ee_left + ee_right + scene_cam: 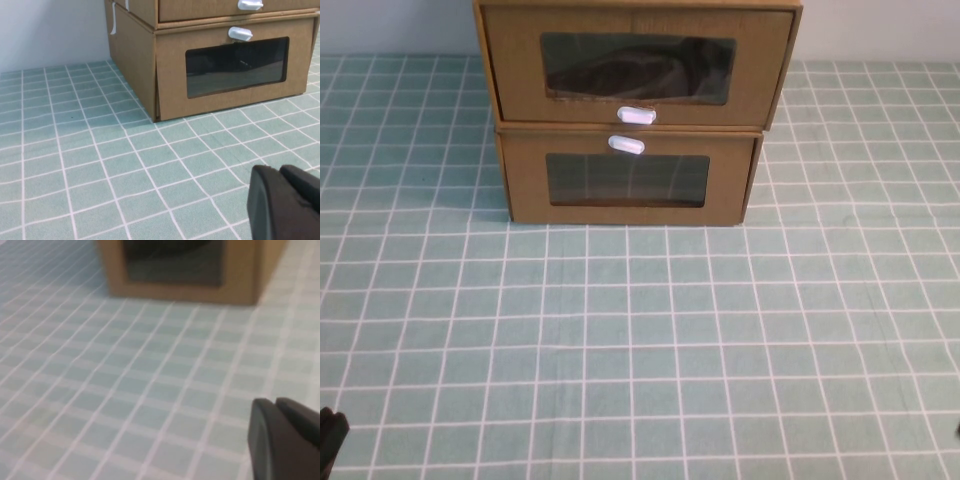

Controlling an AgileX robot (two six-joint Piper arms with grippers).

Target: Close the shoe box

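Shoe box (638,66): upper of two stacked brown cardboard drawer boxes at the far middle of the table, with a clear front window and a small white pull tab (636,115) under that window.
Drawer state: its front face appears to stand slightly proud of the box beneath, so it looks a little pulled out; how far is hard to judge.
Lower box (628,180): same cardboard, its white tab (626,145) above its window; the shoe box rests on it.
Table cover (640,340): green cloth with a white grid, bare between arms and boxes.
Left gripper (285,200): low at the near left, well apart from the boxes; whether its fingers are spread or pressed together cannot be told.
Right gripper (285,437): near right, also well back; finger state likewise cannot be told.
Handling, as judged: light, thin cardboard that dents easily; the window film is likely flimsy, and the stack may slide on cloth.
Where to press: the cardboard border beside the tab, not the window, with a flat, even push.
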